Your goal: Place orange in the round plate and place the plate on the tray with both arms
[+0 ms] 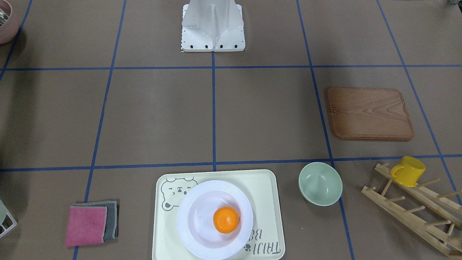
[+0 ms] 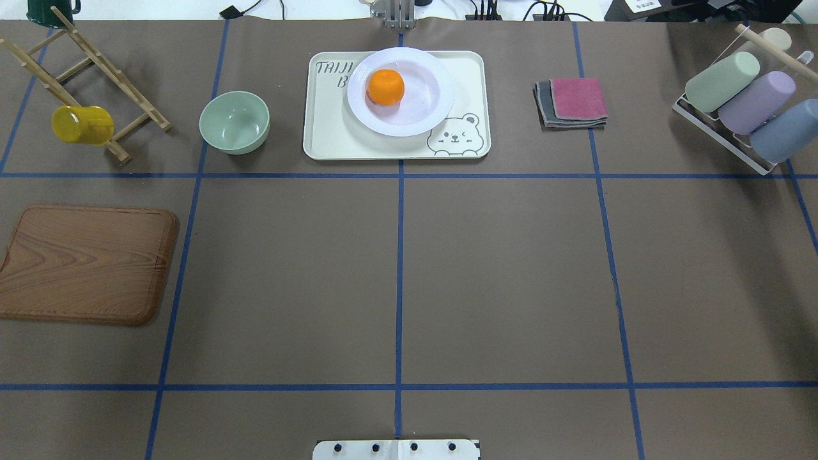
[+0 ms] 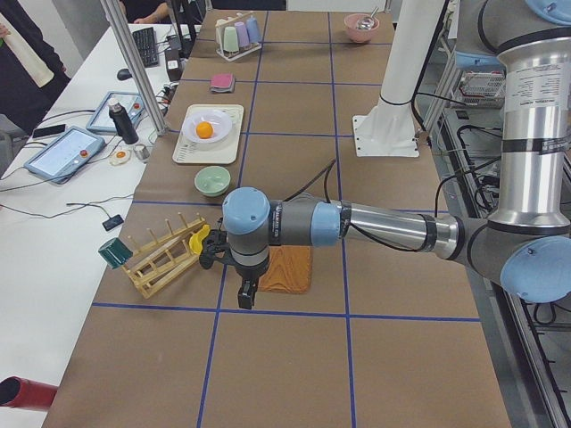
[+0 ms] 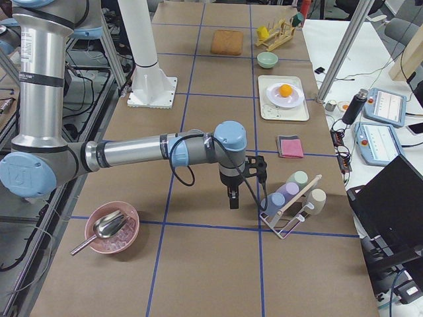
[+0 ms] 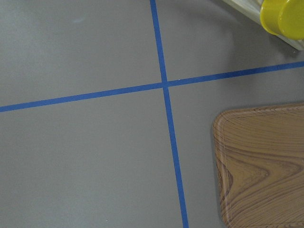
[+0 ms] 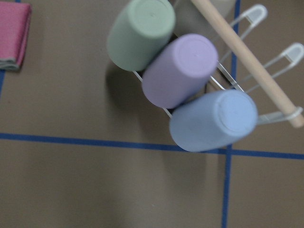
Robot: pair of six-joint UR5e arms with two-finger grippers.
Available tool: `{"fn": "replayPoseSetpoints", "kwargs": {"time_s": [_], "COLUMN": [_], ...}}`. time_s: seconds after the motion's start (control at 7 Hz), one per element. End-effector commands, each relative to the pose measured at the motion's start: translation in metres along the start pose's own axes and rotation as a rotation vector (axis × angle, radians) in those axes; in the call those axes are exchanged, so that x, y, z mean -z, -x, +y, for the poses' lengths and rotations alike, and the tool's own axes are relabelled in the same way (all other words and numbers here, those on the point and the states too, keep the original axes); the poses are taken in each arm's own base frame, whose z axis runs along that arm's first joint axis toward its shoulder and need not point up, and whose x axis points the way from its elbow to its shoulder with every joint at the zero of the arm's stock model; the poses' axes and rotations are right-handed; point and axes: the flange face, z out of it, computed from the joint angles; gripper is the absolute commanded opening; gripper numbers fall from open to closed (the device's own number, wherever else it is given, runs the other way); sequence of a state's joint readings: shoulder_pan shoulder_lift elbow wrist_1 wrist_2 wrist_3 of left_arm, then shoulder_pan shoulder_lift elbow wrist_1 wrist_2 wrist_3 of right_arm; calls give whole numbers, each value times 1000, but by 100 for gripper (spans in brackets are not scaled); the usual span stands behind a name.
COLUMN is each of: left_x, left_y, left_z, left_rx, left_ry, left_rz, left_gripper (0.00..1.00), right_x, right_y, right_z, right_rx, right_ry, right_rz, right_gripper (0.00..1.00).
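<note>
Arms (image 3: 393, 230) silver-grey tubes, pale blue joint caps (image 3: 245, 214); black cable (image 4: 176, 170); left claw (image 3: 243, 299) seemingly black; white pedestal (image 1: 213, 27)

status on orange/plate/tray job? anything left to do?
Done: the orange sits in the round plate, and the plate rests on the tray.
In hand: nothing. The left gripper hangs by the wooden board and the right gripper by the cup rack, both far from the tray. I cannot tell whether they are open or shut.
Left: nothing visible.
</note>
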State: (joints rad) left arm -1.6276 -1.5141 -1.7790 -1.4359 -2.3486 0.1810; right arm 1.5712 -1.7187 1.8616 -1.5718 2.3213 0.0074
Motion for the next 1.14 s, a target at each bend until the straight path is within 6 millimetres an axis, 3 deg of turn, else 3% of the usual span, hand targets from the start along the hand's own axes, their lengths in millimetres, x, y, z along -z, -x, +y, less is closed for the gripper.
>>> {"fn": "replayPoseSetpoints", "kwargs": {"time_s": [0.0, 0.14, 0.43, 1.0], "left_x": [1, 1, 0, 1], "left_y": [-1, 0, 0, -1], "left_z": [0, 1, 1, 0], "left_rx": [-1, 1, 0, -2], "left_ry": [-1, -1, 0, -2], "left_rz": [0, 0, 0, 0], "left_gripper": [98, 98, 98, 98], "right_x": [4, -8, -13, -17], "right_y": [-33, -41, -47, -51], "right_z": [34, 53, 64, 69], "right_rx": [91, 79, 68, 59], "right_ry": [1, 29, 47, 58], "right_rz": [-15, -3, 15, 23], "right_gripper": [100, 100, 100, 100]}}
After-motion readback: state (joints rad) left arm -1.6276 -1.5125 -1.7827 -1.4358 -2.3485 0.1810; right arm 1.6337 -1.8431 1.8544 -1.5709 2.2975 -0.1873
